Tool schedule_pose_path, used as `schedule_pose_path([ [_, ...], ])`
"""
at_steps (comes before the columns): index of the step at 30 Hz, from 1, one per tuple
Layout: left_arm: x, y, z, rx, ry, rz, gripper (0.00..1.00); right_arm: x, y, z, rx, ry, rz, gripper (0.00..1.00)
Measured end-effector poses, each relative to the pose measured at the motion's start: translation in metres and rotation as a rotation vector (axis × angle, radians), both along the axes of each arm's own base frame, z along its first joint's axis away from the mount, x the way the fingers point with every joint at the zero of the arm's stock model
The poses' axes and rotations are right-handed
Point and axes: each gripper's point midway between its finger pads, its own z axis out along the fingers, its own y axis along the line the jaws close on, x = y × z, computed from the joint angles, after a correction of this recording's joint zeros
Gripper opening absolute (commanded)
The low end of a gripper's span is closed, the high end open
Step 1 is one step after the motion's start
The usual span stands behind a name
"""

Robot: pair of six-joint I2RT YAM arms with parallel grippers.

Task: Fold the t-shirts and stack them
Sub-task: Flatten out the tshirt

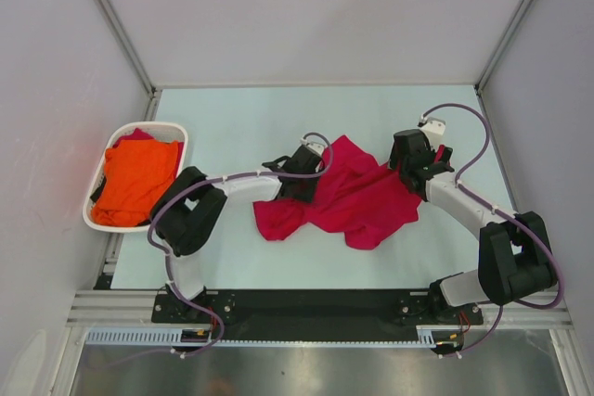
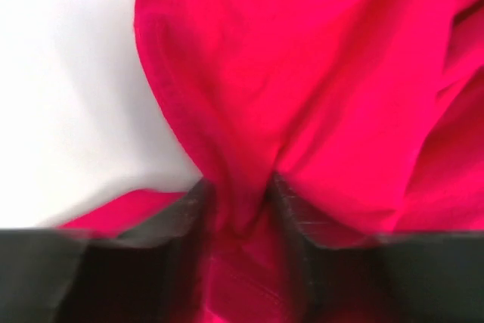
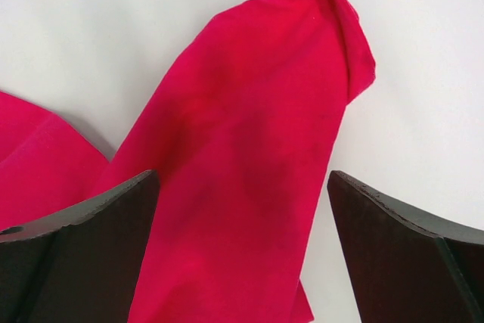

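Crimson shirt (image 1: 348,197) soft, limp, light, crumpled; will drape. L gripper (image 2: 240,183) jaws narrow, pinching fold; R gripper (image 3: 242,175) jaws wide over loose end. Best grab hem corners.

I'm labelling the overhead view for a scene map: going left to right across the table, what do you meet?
White basket with the orange t-shirt in it → crimson t-shirt, left pincer over its left part → right pincer at its right edge.
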Motion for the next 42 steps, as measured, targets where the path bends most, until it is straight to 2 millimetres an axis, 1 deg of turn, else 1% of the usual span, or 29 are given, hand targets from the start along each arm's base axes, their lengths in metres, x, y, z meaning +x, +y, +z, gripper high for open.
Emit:
schedule_pose_path([
  [1,0.002,-0.002,0.001,-0.003,-0.002,0.002,0.00,0.000,0.000,0.000,0.000,0.000,0.001,1.00],
  [3,0.007,-0.003,0.006,-0.002,-0.016,0.013,0.00,0.000,0.001,0.000,0.002,0.001,0.003,1.00],
  [6,0.014,0.002,0.012,0.029,-0.046,0.043,0.00,0.000,0.001,0.000,0.002,0.002,0.005,1.00],
  [9,0.022,0.014,0.021,0.082,-0.091,0.090,0.00,0.000,0.002,0.000,0.002,0.002,0.008,1.00],
  [11,0.027,0.025,0.033,0.116,-0.132,0.127,0.00,0.000,0.004,0.000,0.001,0.002,0.012,1.00],
  [12,0.029,0.030,0.040,0.129,-0.151,0.143,0.02,0.000,0.005,-0.001,0.001,0.003,0.015,1.00],
  [14,0.037,0.040,0.063,0.145,-0.213,0.187,0.13,-0.001,0.007,-0.002,-0.001,0.008,0.021,1.00],
  [15,0.042,0.044,0.077,0.147,-0.246,0.204,0.24,-0.001,0.008,-0.004,-0.003,0.012,0.025,1.00],
  [16,0.045,0.046,0.084,0.146,-0.264,0.215,0.68,-0.001,0.008,-0.005,-0.004,0.015,0.026,1.00],
  [17,0.050,0.049,0.095,0.148,-0.289,0.227,0.79,-0.001,0.009,-0.006,-0.005,0.017,0.029,1.00],
  [19,0.061,0.054,0.114,0.146,-0.334,0.254,0.90,-0.001,0.011,-0.008,-0.007,0.025,0.033,1.00],
  [20,0.067,0.057,0.121,0.146,-0.352,0.267,0.91,-0.001,0.011,-0.009,-0.008,0.028,0.035,1.00],
  [22,0.075,0.062,0.130,0.148,-0.371,0.285,0.95,-0.001,0.013,-0.011,-0.009,0.033,0.040,1.00],
  [25,0.083,0.067,0.134,0.161,-0.382,0.302,0.93,-0.002,0.013,-0.011,-0.010,0.036,0.045,1.00],
  [27,0.087,0.069,0.129,0.176,-0.376,0.304,0.91,-0.002,0.014,-0.012,-0.010,0.037,0.048,1.00],
  [29,0.087,0.069,0.118,0.199,-0.356,0.297,0.91,-0.002,0.014,-0.013,-0.012,0.040,0.049,1.00],
  [31,0.085,0.070,0.111,0.217,-0.339,0.292,0.92,-0.002,0.015,-0.014,-0.013,0.043,0.051,1.00],
  [36,0.082,0.074,0.107,0.234,-0.327,0.291,0.96,-0.002,0.019,-0.015,-0.012,0.047,0.064,1.00],
  [39,0.075,0.080,0.101,0.248,-0.315,0.290,0.95,-0.005,0.025,-0.016,-0.014,0.052,0.080,1.00],
  [40,0.072,0.083,0.099,0.256,-0.309,0.289,1.00,-0.006,0.027,-0.017,-0.015,0.056,0.085,1.00],
  [42,0.069,0.087,0.095,0.267,-0.301,0.290,1.00,-0.008,0.029,-0.018,-0.015,0.063,0.090,1.00],
])
